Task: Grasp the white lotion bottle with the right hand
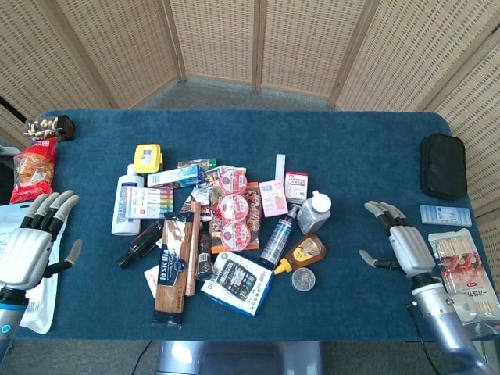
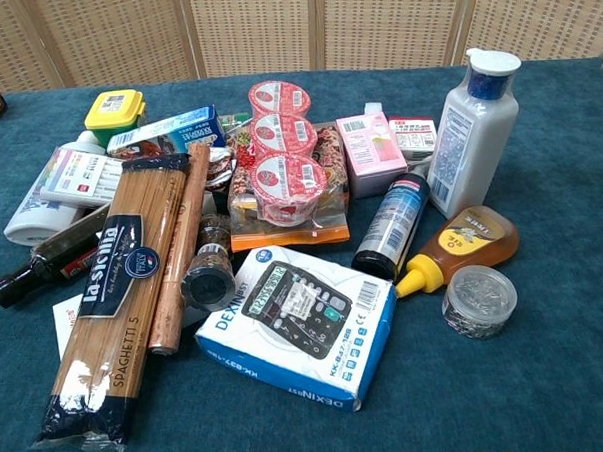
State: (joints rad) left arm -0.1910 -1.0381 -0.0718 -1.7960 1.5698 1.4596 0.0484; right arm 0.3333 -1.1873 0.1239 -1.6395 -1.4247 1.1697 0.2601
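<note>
A pale white bottle (image 1: 316, 212) with a white cap stands upright at the right edge of the pile, tall in the chest view (image 2: 469, 139). A second white bottle (image 1: 121, 207) lies flat at the pile's left, partly under a marker pack (image 1: 150, 201); the chest view shows its rounded end (image 2: 26, 220). My right hand (image 1: 396, 246) hovers over the blue table, well to the right of the upright bottle, fingers spread and holding nothing. My left hand (image 1: 31, 244) is at the table's left edge, fingers apart, empty.
The pile holds a spaghetti pack (image 1: 173, 262), calculator box (image 1: 238, 283), honey bottle (image 1: 303, 253), dark spray bottle (image 1: 279, 234), small round tin (image 1: 303, 279) and stacked cups (image 1: 233, 207). A black case (image 1: 443, 165) and packets (image 1: 463, 269) lie at the right.
</note>
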